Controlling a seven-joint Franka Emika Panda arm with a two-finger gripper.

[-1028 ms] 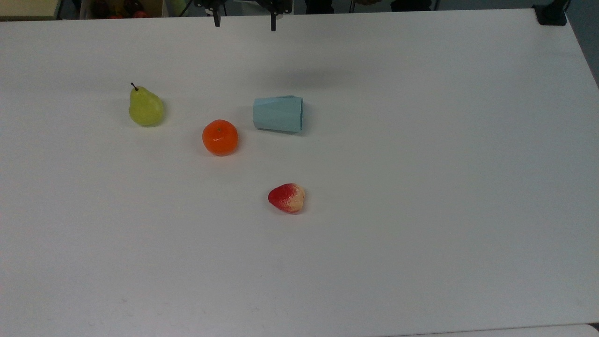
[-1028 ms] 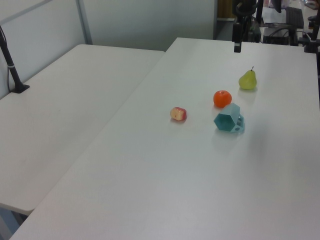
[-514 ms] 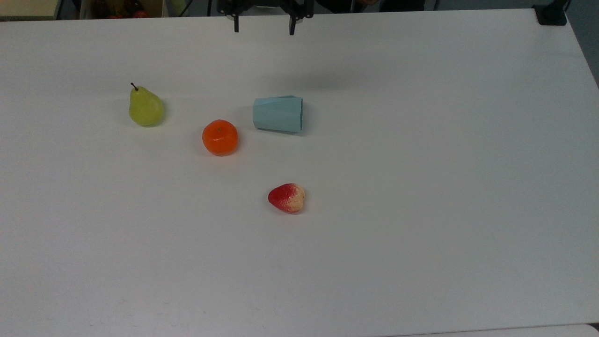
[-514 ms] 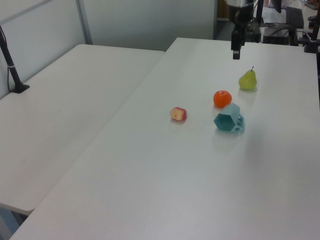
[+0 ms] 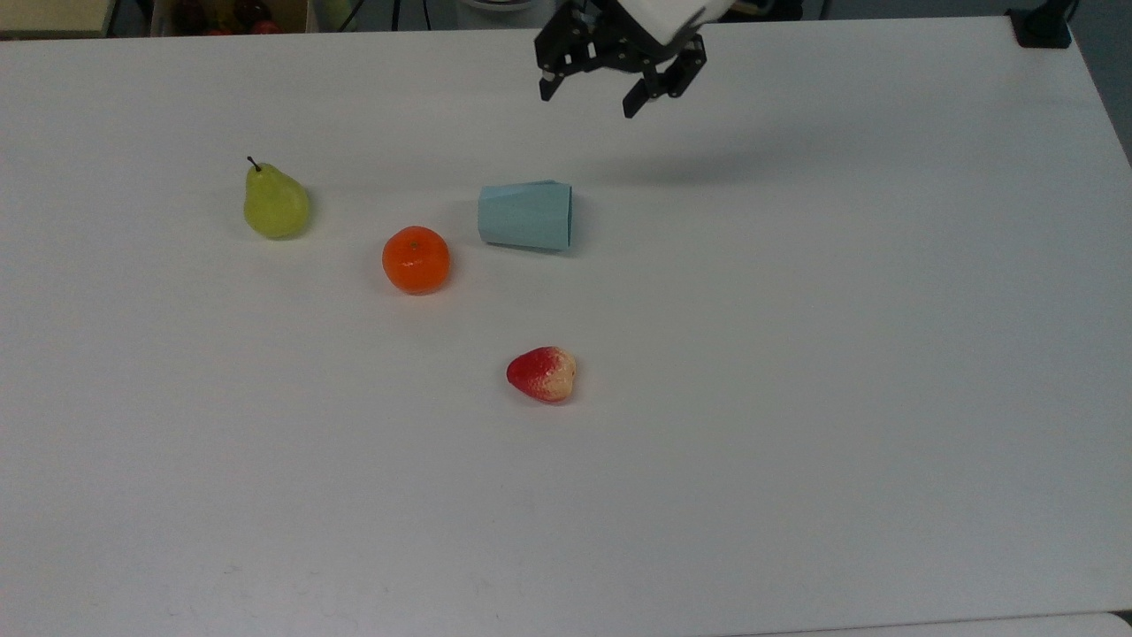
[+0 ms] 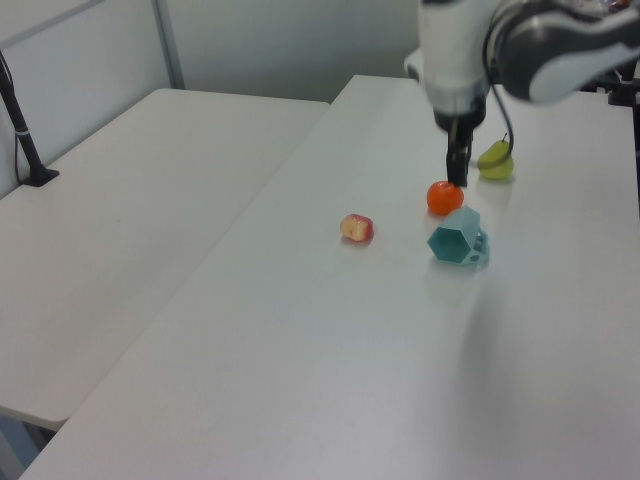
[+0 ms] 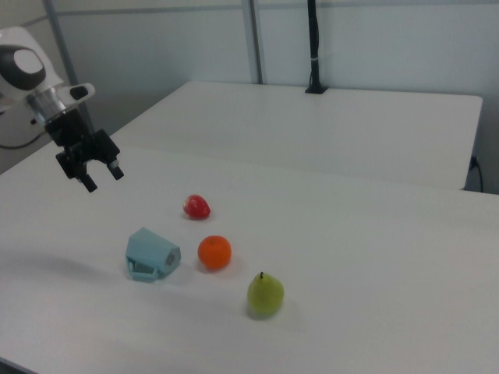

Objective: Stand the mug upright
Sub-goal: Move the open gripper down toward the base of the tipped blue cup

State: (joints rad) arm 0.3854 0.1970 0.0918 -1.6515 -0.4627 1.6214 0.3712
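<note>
In the top view the gripper [image 5: 587, 100] hangs with its fingers spread open and holding nothing, and the mug [image 5: 525, 215] lies on its side on the table [image 5: 796, 354] below the fingers and a little toward the top view's left, its long axis running left to right with the wider rim toward the right. In the left view the gripper [image 6: 457, 176] is above and just in front of the mug [image 6: 457, 238], whose hexagonal mouth faces the camera. In the right view the gripper [image 7: 100, 178] is up and to the left of the mug [image 7: 153, 254], clearly apart, so I judge the fingers must descend toward it.
</note>
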